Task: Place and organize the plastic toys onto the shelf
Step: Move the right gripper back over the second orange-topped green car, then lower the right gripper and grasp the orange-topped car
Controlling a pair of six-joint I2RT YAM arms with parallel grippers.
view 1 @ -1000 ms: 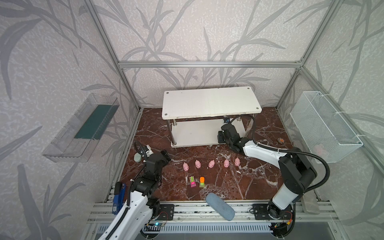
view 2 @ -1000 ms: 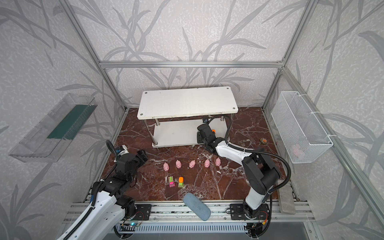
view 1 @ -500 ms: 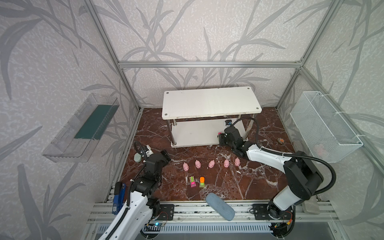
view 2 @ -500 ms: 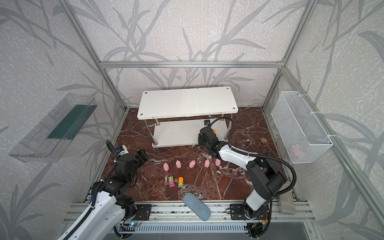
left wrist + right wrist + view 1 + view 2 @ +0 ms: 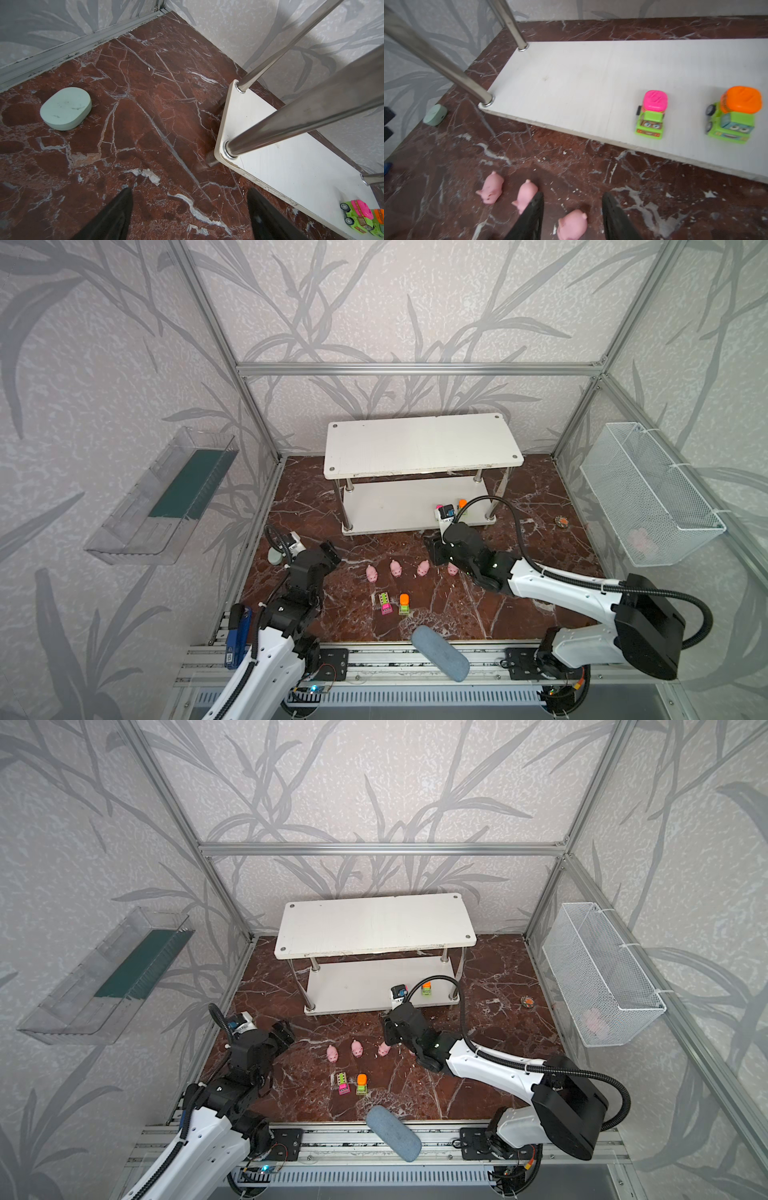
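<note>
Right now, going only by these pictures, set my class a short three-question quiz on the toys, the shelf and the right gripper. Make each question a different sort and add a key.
1. True or false: a toy stands on the top board of the white two-tier shelf with chrome posts.
2. How many small neon green plastic trucks stand on the shelf's lower board? A) one B) two C) four
3. Fill in: in the right wrist view, the tiny toy seen between the black fingers of the right gripper is a pink ____.

Key
1. False: the top board is bare.
2. B.
3. pig; the jaws stand open on either side of it.
</note>
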